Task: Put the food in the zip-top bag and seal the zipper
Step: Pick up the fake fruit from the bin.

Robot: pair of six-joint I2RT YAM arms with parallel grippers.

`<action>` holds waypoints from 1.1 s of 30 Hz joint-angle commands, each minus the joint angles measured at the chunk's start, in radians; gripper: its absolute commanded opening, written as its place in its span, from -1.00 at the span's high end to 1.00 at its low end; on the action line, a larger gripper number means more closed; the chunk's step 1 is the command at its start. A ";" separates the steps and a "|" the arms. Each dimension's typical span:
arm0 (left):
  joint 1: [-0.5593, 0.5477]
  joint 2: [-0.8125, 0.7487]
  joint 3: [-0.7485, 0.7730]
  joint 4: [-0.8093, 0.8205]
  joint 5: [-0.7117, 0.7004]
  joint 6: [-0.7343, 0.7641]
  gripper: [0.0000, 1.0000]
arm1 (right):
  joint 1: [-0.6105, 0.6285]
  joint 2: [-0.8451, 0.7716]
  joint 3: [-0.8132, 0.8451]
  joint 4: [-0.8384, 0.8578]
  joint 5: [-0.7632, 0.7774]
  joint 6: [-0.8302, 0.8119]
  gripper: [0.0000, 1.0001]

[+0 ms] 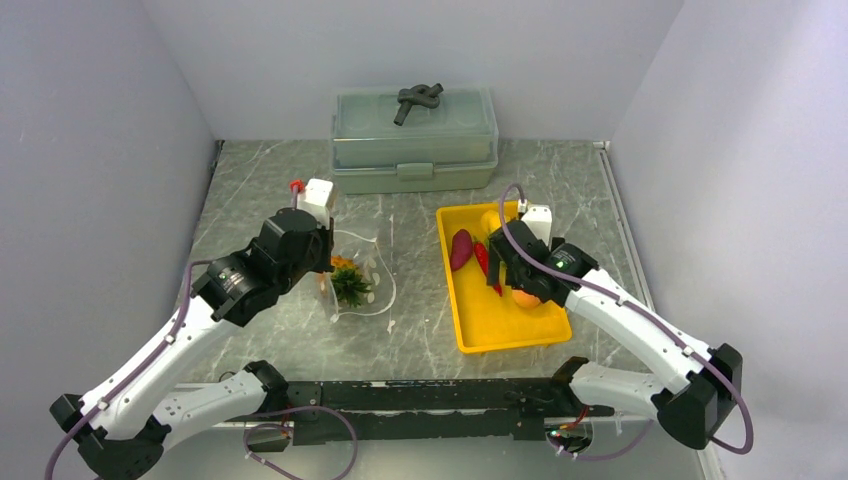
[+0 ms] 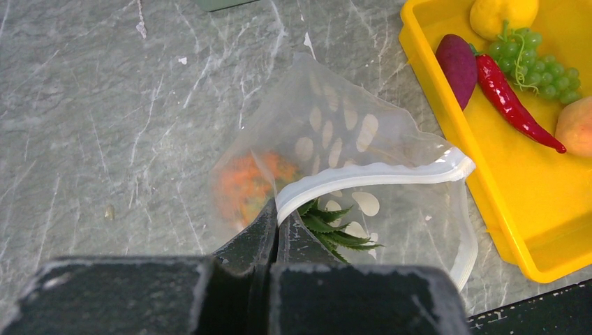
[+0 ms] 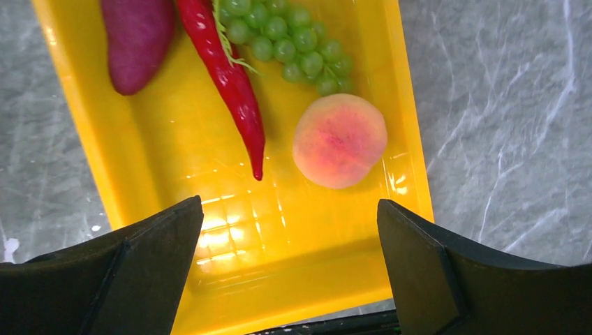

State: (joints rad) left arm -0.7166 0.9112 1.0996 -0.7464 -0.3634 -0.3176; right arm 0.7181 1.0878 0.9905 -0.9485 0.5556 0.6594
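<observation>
**Desk:** Where are we on the bagging?

**Me:** One piece is in. The pineapple (image 2: 251, 185) lies inside the bag (image 2: 335, 132), mid-frame in my left wrist view, crown toward the mouth. The other five sit in the tray (image 2: 502, 209) at the right of that frame: lemon (image 2: 502, 14), grapes (image 2: 544, 70), sweet potato (image 2: 457, 66), chili (image 2: 513, 105) and peach (image 2: 576, 125).

**Desk:** Who has the bag?

**Me:** My left gripper (image 2: 277, 220) is pinched tight on the near end of the zipper (image 2: 377, 173), lifting that lip so the mouth gapes toward the lower right. The bag itself hangs from that gripper, just beside the tray.

**Desk:** And the right?

**Me:** The right gripper (image 3: 290, 204) hangs over the tray's near end, jaws spread wide with nothing between them. In its wrist view the peach is just above centre, close to the chili's tip. The grapes and sweet potato run along the top edge.

**Desk:** So this is the second pick?

**Me:** I judge so, and the peach looks the likeliest target. I'd lower the jaws around it, one finger going between it and the chili, the other between it and the tray wall, where room looks scarce. Then I close, lift, carry it left to the mouth and let go low inside.

**Desk:** Sealing?

**Me:** Far off, I reckon. The zipper stands open along all I can see of it, and four more pieces would follow the peach.
</observation>
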 commanded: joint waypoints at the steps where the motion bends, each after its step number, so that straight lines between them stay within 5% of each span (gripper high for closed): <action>1: 0.003 -0.025 0.002 0.018 0.013 0.012 1.00 | -0.049 -0.030 -0.048 0.046 -0.054 0.022 -1.00; 19: 0.004 -0.017 0.002 0.012 0.019 0.009 1.00 | -0.292 0.075 -0.221 0.254 -0.167 0.025 -1.00; 33: 0.004 -0.023 0.000 0.012 0.017 0.012 1.00 | -0.361 0.142 -0.275 0.364 -0.210 0.065 -0.99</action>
State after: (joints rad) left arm -0.7166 0.9047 1.0996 -0.7494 -0.3527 -0.3172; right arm 0.3695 1.2118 0.7238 -0.6468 0.3538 0.7044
